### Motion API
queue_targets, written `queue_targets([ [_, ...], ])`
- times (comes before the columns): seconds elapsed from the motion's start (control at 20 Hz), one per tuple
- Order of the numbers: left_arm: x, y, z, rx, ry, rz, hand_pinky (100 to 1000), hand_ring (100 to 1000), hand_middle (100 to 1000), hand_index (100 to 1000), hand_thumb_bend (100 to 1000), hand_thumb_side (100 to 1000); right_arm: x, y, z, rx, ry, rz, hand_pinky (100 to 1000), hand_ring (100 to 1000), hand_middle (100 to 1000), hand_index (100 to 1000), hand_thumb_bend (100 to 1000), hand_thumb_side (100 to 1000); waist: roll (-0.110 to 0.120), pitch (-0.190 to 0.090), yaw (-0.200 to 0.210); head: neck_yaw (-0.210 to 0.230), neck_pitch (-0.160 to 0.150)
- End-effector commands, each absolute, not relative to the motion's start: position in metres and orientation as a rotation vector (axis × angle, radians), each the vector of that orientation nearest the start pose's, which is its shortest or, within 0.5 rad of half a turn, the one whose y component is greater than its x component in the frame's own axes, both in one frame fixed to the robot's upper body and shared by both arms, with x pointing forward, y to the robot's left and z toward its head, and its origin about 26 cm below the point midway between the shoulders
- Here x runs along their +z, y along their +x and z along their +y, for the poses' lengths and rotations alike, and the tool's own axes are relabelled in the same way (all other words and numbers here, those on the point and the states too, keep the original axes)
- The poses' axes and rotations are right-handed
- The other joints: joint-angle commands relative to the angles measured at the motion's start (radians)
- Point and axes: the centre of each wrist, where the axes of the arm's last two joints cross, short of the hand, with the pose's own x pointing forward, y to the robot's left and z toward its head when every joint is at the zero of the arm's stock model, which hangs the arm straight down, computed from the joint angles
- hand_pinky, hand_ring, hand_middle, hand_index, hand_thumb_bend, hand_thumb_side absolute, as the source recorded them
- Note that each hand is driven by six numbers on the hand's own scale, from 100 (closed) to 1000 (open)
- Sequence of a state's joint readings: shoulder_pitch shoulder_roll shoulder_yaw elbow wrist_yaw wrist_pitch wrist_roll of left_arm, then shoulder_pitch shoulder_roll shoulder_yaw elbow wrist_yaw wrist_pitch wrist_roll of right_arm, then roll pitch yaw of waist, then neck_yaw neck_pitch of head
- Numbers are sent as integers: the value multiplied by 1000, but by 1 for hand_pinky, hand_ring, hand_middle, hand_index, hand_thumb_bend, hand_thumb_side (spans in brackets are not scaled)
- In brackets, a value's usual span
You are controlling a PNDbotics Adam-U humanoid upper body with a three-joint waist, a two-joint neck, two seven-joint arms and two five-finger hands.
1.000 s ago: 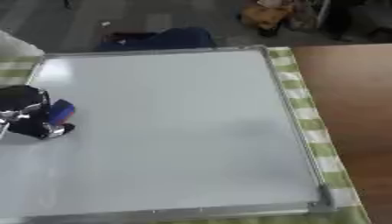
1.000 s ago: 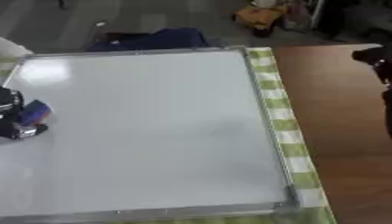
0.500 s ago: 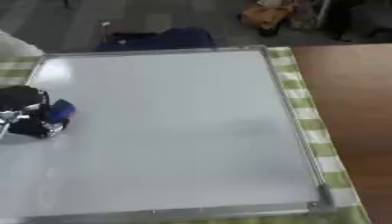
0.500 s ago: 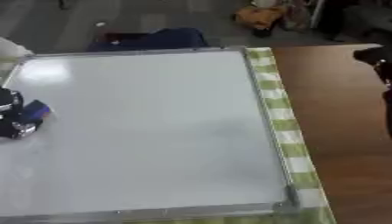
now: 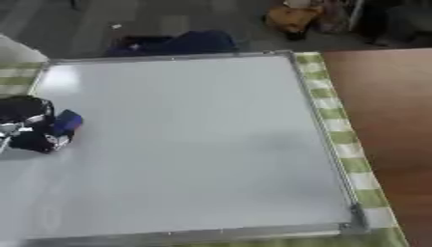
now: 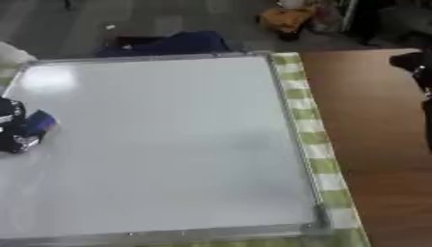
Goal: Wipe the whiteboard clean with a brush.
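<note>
The whiteboard lies flat on a green checked cloth. At its left edge the left hand curls round a blue brush, seemingly pressed to the board, in the same place as a second ago. The right hand shows at the right edge; its fingers cannot be made out.

The robot's left hand sits at the left edge of the view, its black fingers curled around a blue object. The right hand shows only as a dark shape at the right edge, its fingers unreadable.
</note>
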State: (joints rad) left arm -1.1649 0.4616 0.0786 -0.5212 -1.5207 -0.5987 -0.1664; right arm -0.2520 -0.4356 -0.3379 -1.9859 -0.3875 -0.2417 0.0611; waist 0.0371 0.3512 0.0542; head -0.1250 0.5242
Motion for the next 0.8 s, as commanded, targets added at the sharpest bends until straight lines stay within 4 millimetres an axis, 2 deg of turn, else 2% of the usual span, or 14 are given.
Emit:
queue_targets([
  [0.05, 213, 509, 331, -1869, 1112, -1251, 635, 416, 222, 171, 100, 779, 236, 277, -363, 129, -135, -2579, 772, 639, 488, 572, 242, 992, -4, -13, -3, -2, -13],
  [0.35, 214, 508, 336, -1834, 1139, -1258, 618, 393, 195, 162, 100, 714, 237, 277, -363, 131, -133, -2581, 772, 639, 488, 572, 243, 994, -3, -14, -2, -1, -14],
  [0.8, 216, 506, 346, -1757, 1200, -1273, 607, 371, 173, 157, 100, 711, 237, 277, -363, 133, -131, -2581, 773, 640, 488, 572, 243, 992, -2, -16, -2, -2, -17],
])
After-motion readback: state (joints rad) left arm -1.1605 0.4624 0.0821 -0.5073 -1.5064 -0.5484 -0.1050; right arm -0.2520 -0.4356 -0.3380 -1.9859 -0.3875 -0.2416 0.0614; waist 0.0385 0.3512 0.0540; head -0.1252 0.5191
